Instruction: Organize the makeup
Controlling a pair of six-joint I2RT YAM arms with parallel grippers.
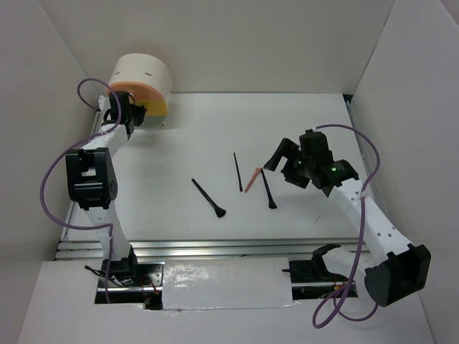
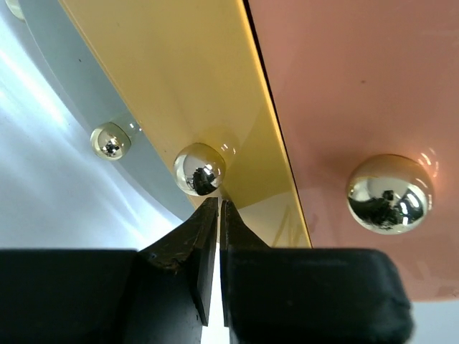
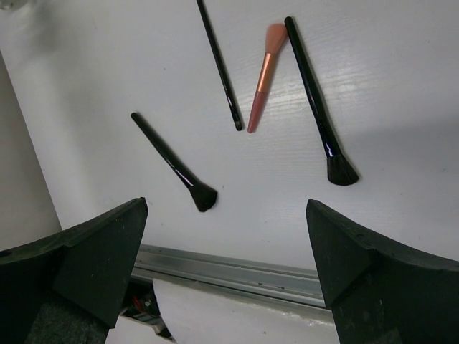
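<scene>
Slipping off the knob is the main risk on the left. The left tool (image 2: 219, 204) has its fingers pressed together on nothing, tips just under the small gold knob (image 2: 199, 168) of the yellow drawer front (image 2: 186, 86). A pull from there would likely slide free or nudge the round drawer box (image 1: 140, 79). On the right, the coral brush (image 3: 262, 75) lies just beside the right black brush (image 3: 315, 100) and near the thin black stick (image 3: 219, 64), so a careless descent could catch two or scatter them. The left black brush (image 3: 172, 161) lies apart, nearer and to the left. All four rest mid-tabletop (image 1: 201, 129). The left arm stretches to the far left corner. The right arm is bent, wrist tipped down, with the right tool (image 3: 226, 215) spread wide above the brushes, holding nothing.
</scene>
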